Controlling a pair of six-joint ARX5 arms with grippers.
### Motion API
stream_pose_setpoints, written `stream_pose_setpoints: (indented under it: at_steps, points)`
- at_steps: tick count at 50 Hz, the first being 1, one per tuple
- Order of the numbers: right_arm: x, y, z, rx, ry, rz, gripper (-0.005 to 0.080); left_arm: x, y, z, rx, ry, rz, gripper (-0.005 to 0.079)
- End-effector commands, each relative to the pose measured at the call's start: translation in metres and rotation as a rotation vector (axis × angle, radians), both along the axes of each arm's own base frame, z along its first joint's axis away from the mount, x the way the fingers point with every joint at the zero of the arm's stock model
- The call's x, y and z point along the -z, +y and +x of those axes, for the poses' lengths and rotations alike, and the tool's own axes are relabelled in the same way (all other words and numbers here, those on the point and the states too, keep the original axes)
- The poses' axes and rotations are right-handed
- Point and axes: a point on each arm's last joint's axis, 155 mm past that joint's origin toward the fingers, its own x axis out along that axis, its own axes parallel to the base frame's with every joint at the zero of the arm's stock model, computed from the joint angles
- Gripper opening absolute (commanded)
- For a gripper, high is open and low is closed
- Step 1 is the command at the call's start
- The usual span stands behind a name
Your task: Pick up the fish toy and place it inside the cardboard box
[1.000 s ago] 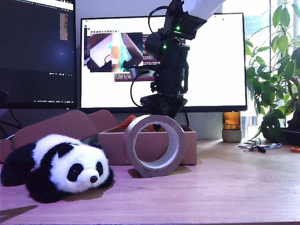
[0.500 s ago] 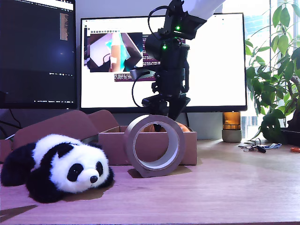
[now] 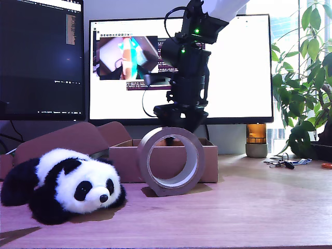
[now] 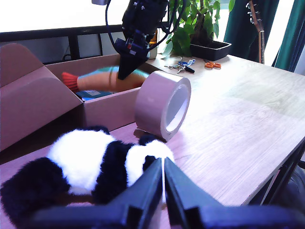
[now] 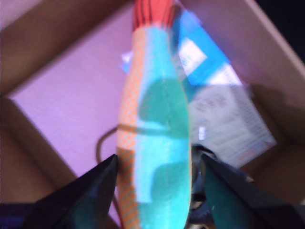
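The fish toy (image 5: 155,133), orange and teal with a red tail, lies inside the cardboard box (image 5: 71,95) between the spread fingers of my second gripper (image 5: 157,167), which is open. In the first wrist view the fish toy (image 4: 102,81) rests lengthwise in the box (image 4: 105,107) under my second gripper (image 4: 126,71). The exterior view shows my second gripper (image 3: 180,122) reaching down into the box (image 3: 129,161), and the fish toy is mostly hidden there behind the box wall. My first gripper (image 4: 164,188) is shut on nothing, close to the panda, and does not show in the exterior view.
A big brownish tape roll (image 3: 171,161) stands on edge against the box front. A panda plush (image 3: 67,184) lies at the exterior view's left. Blue printed paper (image 5: 209,95) lies in the box. Monitors stand behind; keys (image 3: 282,162) and a plant (image 3: 306,78) are at the exterior view's right.
The red tail, then an orange part of the fish toy, showed above the box rim earlier. Now it is down almost out of the exterior view. My second gripper's fingers spread and it lowered slightly.
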Motion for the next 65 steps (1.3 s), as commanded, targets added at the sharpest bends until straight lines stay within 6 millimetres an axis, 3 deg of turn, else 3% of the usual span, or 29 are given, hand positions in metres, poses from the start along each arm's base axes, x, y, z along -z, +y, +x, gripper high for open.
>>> stream_pose_setpoints:
  at_steps: [1,8,16,23,26,33,35,48,65]
  points:
    - [-0.02,0.006,0.002,0.015,-0.024,0.048,0.05,0.011,0.0,0.0,-0.001,0.018,0.018,-0.0012]
    - [-0.029,0.006,0.006,0.054,-0.028,0.078,0.05,0.011,0.0,0.0,-0.001,0.018,0.018,-0.0012]
    - [-0.052,0.01,0.013,0.054,-0.07,0.104,0.0497,0.011,0.0,0.0,-0.001,0.018,0.018,-0.0012]
    - [-0.071,0.01,0.01,0.052,-0.077,0.108,0.0448,0.011,0.0,0.0,-0.001,0.018,0.018,-0.0012]
    - [-0.076,0.007,0.006,0.054,-0.064,0.1,0.0374,0.012,0.0,0.0,-0.002,0.019,0.018,-0.0012]
    - [-0.075,0.001,-0.005,0.061,-0.019,0.077,0.0033,0.011,0.0,0.0,-0.002,0.019,0.016,-0.0012]
    - [-0.074,-0.001,-0.007,0.063,-0.009,0.071,-0.0018,0.011,0.0,0.0,-0.002,0.019,0.016,-0.0012]
    - [-0.075,0.011,-0.015,0.07,0.047,0.153,-0.0007,0.012,0.002,0.002,-0.015,0.018,0.02,-0.0012]
    - [-0.088,0.018,-0.001,0.057,-0.012,0.21,-0.0007,0.012,0.004,0.004,-0.03,0.018,0.021,-0.0012]
